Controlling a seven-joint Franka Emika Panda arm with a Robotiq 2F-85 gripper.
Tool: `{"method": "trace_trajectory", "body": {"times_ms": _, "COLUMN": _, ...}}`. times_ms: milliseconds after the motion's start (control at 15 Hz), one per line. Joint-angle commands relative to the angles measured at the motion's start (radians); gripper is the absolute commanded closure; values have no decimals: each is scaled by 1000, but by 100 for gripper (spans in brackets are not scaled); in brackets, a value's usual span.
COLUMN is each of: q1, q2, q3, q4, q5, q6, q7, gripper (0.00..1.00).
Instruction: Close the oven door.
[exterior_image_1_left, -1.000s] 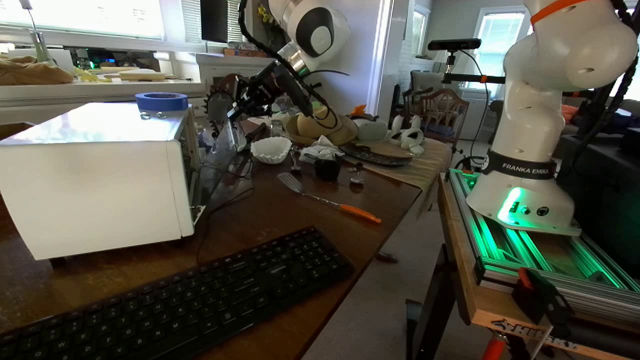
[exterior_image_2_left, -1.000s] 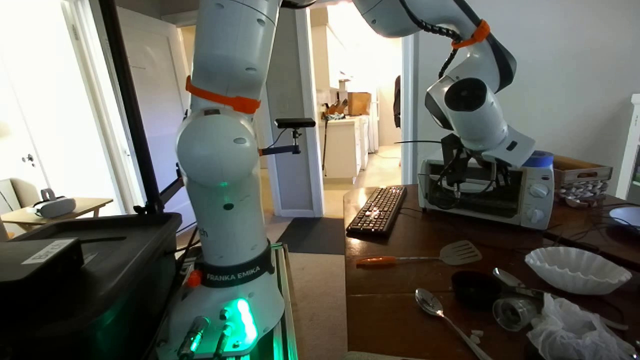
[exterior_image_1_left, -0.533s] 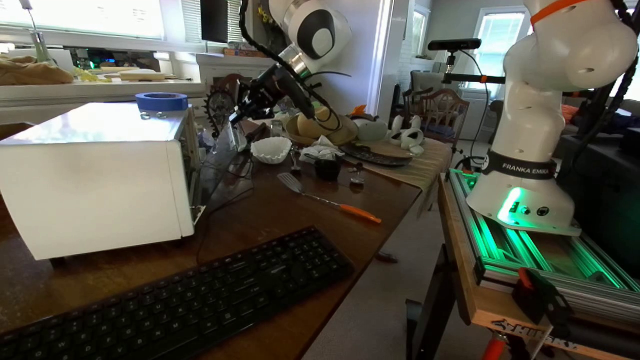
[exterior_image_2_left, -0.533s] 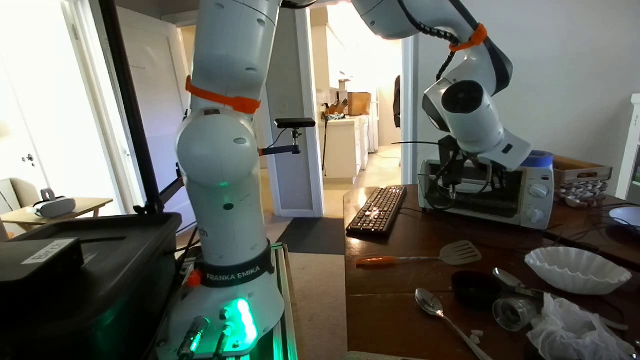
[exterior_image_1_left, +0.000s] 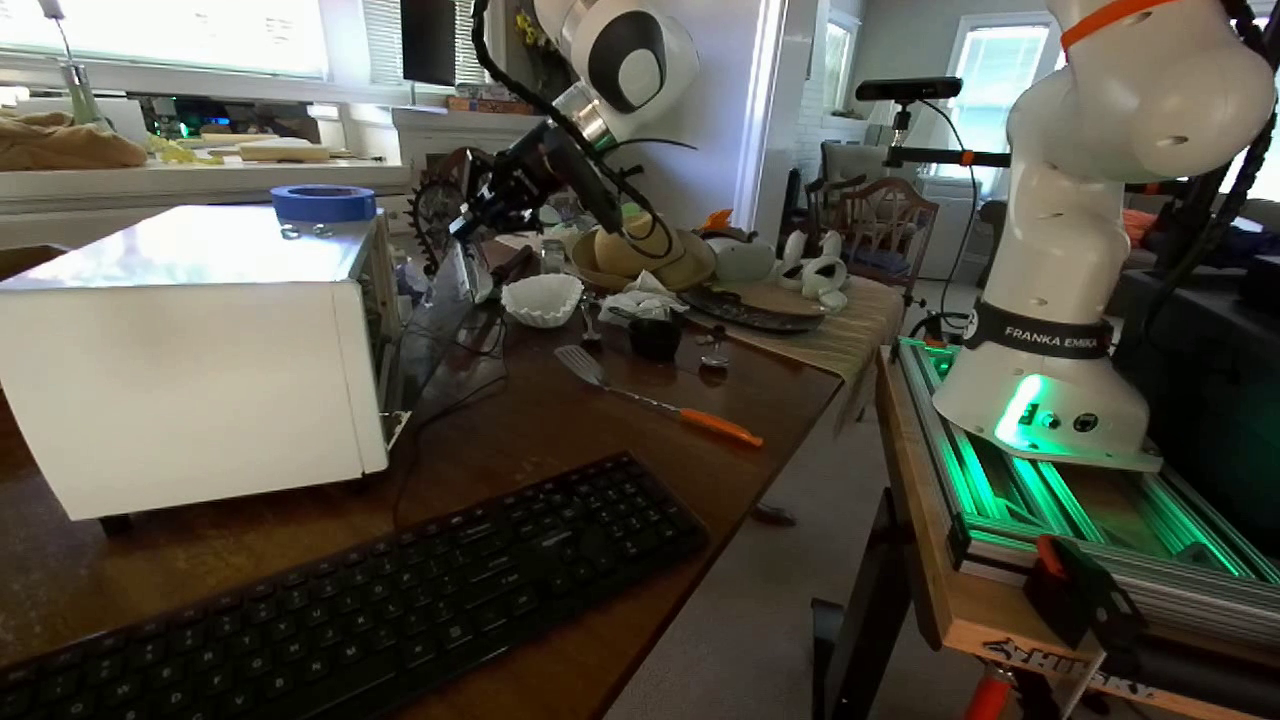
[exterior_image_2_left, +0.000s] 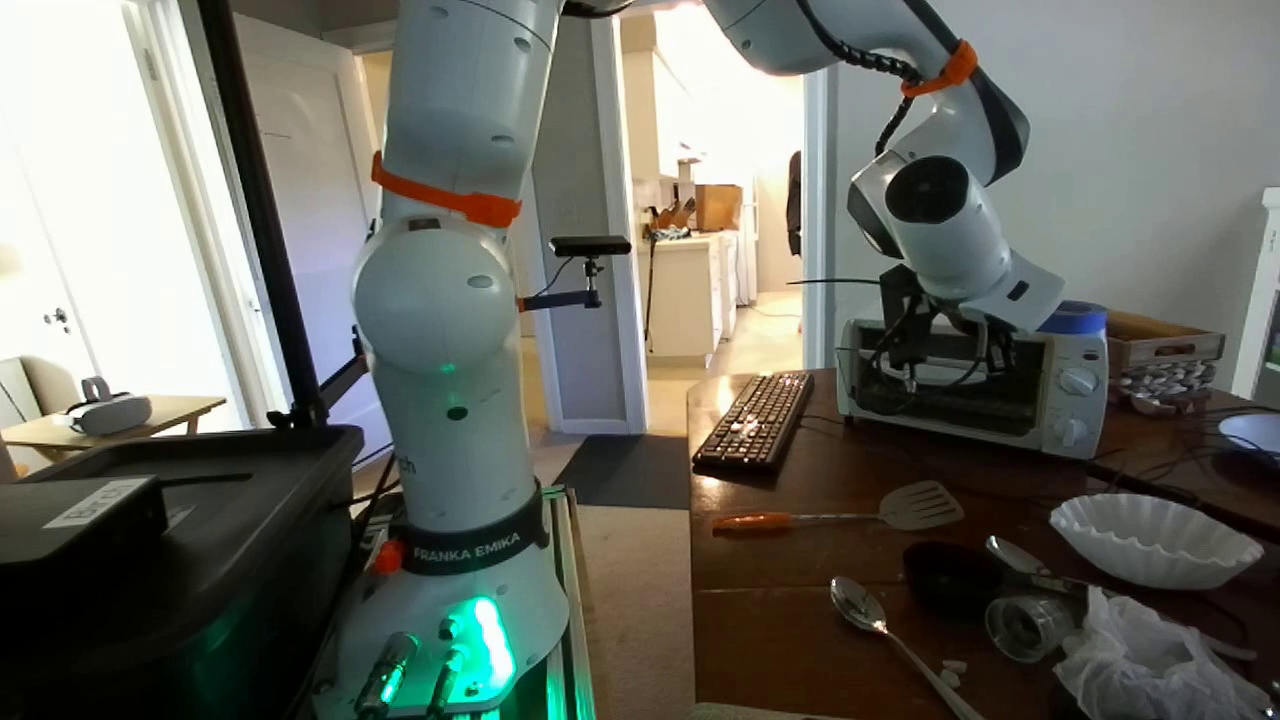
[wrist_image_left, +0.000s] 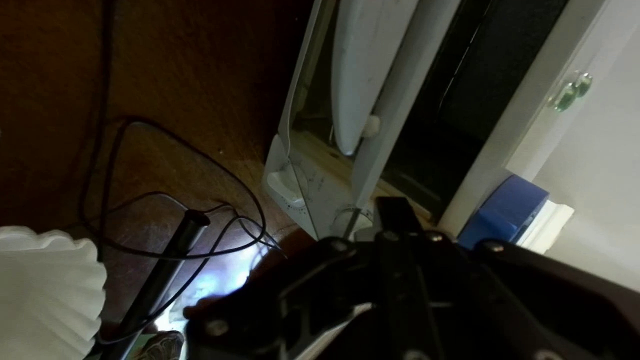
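Gripper (wrist_image_left: 398, 212) clenched, near oven door (wrist_image_left: 400, 95): flat, glassy, pale-framed, tilted ajar, curved handle (wrist_image_left: 367, 65). Oven (exterior_image_1_left: 190, 380) boxy, smooth white, on brown wooden table (exterior_image_1_left: 535, 425); round blue tape roll (exterior_image_1_left: 322, 207) on top.

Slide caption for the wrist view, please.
Wrist view: the shut tool near the partly open oven door, with a blue roll atop the oven.

Home room: wooden chair (exterior_image_1_left: 888, 222), window blinds (exterior_image_1_left: 160, 38), white door (exterior_image_2_left: 305, 190); doorway (exterior_image_2_left: 820, 200) opens onto kitchen cabinets (exterior_image_2_left: 688, 295); spatula (exterior_image_2_left: 885, 514) and spoon (exterior_image_2_left: 862, 606) lie on table (exterior_image_2_left: 760, 640).
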Motion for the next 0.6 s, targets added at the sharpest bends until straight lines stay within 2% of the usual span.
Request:
{"method": "trace_trajectory", "body": {"times_ms": 0, "q1": 2, "q2": 23, "q3": -2, "q4": 22, "q5": 28, "q6": -19, "q7": -21, "gripper": 100}}
{"method": "trace_trajectory", "body": {"times_ms": 533, "q1": 6, "q2": 38, "q3": 2, "q4": 44, "q5": 33, "q6": -23, "q7": -33, "gripper": 100}}
